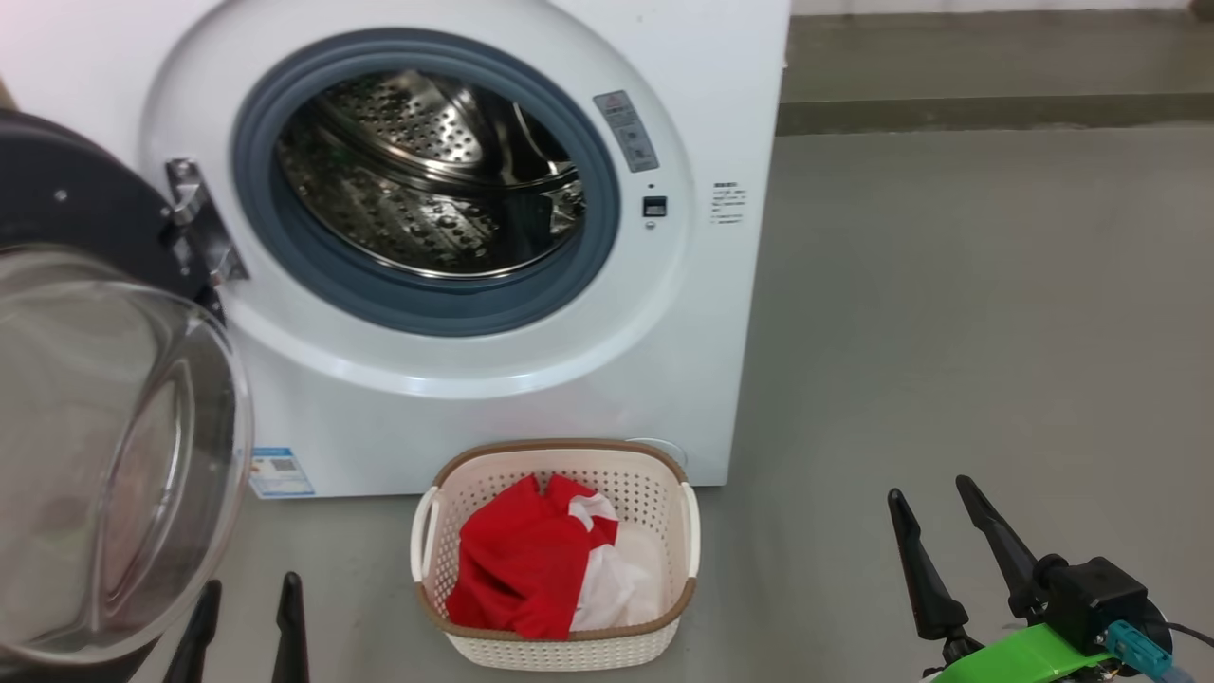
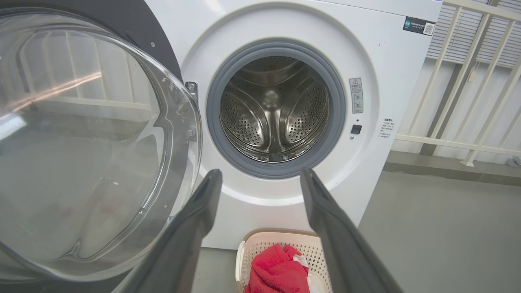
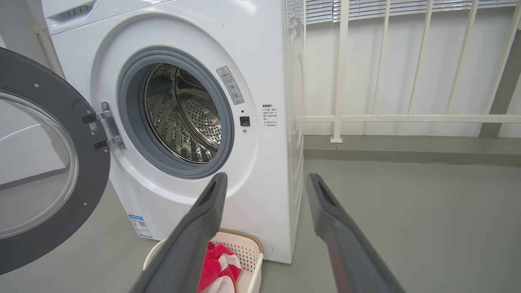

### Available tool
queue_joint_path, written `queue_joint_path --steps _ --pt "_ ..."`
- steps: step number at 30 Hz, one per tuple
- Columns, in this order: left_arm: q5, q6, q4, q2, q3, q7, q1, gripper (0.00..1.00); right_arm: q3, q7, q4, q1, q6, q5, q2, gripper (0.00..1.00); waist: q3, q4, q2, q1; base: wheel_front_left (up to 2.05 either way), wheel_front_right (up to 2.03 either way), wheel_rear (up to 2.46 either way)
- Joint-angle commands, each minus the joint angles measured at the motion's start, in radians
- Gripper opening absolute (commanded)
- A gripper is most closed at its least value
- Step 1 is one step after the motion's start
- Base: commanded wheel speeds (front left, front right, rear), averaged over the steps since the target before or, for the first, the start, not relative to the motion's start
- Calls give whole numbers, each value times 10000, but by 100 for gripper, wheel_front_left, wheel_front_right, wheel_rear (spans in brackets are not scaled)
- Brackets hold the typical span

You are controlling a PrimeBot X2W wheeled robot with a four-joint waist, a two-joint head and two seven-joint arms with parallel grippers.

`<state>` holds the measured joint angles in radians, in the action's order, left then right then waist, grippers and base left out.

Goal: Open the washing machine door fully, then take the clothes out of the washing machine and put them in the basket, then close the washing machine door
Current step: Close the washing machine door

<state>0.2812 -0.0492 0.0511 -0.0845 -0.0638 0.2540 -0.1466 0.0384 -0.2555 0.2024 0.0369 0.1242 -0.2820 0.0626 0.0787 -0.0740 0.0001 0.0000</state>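
Head view has the door (image 1: 95, 408) standing open on the left of the washer (image 1: 474, 417), hinged at the opening's left side. Its clear bowl bulges toward the camera, just above and beside the left tool (image 1: 245, 631). The closing move likely turns on this: the door's free edge lies on the left tool's side and well apart from the right tool (image 1: 931, 503). The left arm therefore looks nearer for pushing it round its upright hinge line toward the opening. Both tools have their fingers spread wide and hold nothing.

The drum (image 1: 427, 180) looks empty. The clothes (image 1: 522, 560) lie in the basket (image 1: 560, 446), on the floor just before the washer's front.

The right wrist view shows the hinge (image 3: 101, 130) and the door's dark inner rim at a slant. The left wrist view, close against the glass, hides most of that rim but looks straight to the drum's back.
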Motion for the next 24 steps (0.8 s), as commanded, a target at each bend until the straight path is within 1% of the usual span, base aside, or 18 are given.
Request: queue_joint_path --steps 1,14,24 --pt "-39 84 -300 -225 -390 68 162 100 260 -63 -227 -422 65 -41 133 100 23 -357 -1 0 0 0 0" --pt "-78 445 -486 -563 -683 -117 165 100 372 -63 -177 -442 65 -130 64 100 98 -1943 -1 0 0 0 0" --pt "-184 568 -659 -781 -628 -360 195 100 560 -63 -125 -520 65 -173 -37 100 155 -3105 -1 0 0 0 0"
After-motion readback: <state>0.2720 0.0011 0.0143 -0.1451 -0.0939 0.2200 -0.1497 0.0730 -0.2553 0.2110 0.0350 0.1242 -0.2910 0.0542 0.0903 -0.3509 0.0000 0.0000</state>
